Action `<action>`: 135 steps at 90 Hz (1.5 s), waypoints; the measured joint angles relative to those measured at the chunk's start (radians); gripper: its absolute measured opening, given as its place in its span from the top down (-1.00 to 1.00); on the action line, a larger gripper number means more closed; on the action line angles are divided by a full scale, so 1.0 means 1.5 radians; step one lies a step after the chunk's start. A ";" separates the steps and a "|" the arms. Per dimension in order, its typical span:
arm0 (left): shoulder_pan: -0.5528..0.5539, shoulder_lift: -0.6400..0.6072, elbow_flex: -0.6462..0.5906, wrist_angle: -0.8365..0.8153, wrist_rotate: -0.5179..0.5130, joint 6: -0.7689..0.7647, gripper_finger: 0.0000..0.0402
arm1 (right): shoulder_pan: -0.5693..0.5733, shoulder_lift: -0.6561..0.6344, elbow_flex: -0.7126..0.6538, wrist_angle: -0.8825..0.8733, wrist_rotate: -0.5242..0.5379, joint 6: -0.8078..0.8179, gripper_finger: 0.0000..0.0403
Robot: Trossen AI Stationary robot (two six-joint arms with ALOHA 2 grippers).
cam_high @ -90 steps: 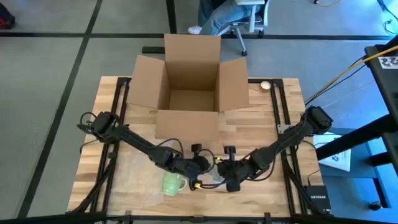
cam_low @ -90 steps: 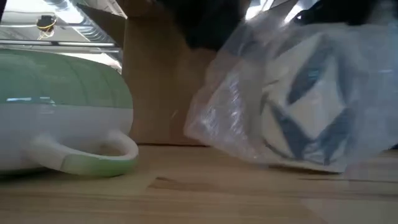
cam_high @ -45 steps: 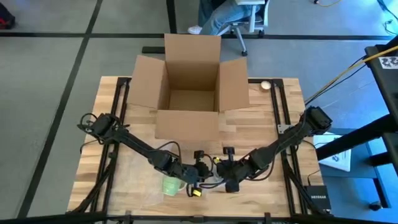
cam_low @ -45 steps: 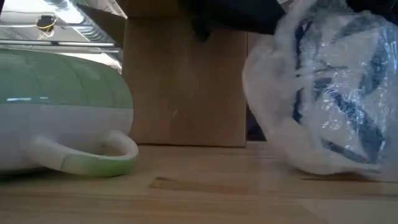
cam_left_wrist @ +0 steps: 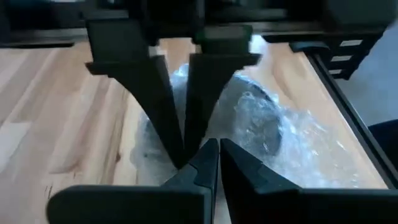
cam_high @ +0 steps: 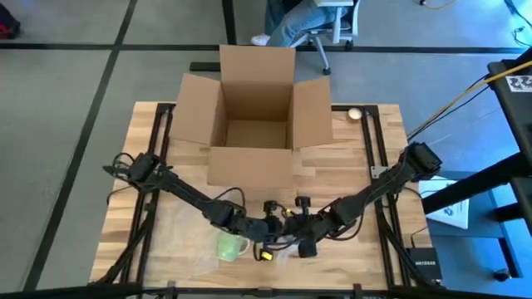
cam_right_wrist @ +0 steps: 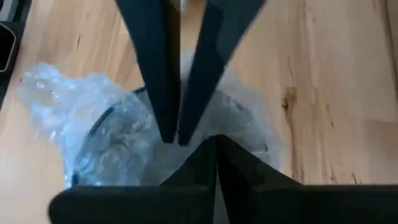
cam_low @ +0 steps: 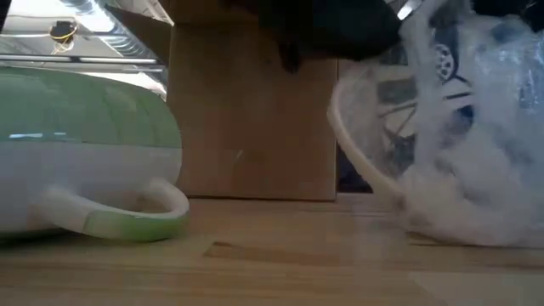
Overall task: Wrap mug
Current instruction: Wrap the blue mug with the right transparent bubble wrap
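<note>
Your left gripper (cam_high: 268, 241) and right gripper (cam_high: 293, 236) each pinch the bubble wrap (cam_low: 463, 144); the mug is inside it, another mug (cam_high: 230, 246) lies bare beside them; wrapping is under way.

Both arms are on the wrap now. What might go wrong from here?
1. The left gripper and right gripper pinch the bubble wrap at nearly the same spot, tips facing each other; they may collide, or opposing pulls may tear the sheet.
2. The other mug lies bare on its side beside the left arm; the swinging bundle may knock it rolling.
</note>
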 joint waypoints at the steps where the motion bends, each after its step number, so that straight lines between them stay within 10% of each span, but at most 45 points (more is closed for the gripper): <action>1: 0.000 0.001 0.000 0.001 0.000 -0.001 1.00 | 0.000 0.000 0.000 -0.001 0.000 0.000 1.00; 31: -0.004 0.005 0.001 0.001 -0.010 -0.004 1.00 | 0.001 -0.039 0.099 -0.177 -0.052 0.000 1.00; 102: -0.007 0.006 -0.001 0.013 -0.017 0.011 1.00 | -0.010 0.109 0.118 -0.138 -0.139 0.003 1.00; 135: -0.010 0.006 0.000 0.011 -0.013 0.012 1.00 | -0.004 0.044 0.235 -0.309 -0.079 -0.003 1.00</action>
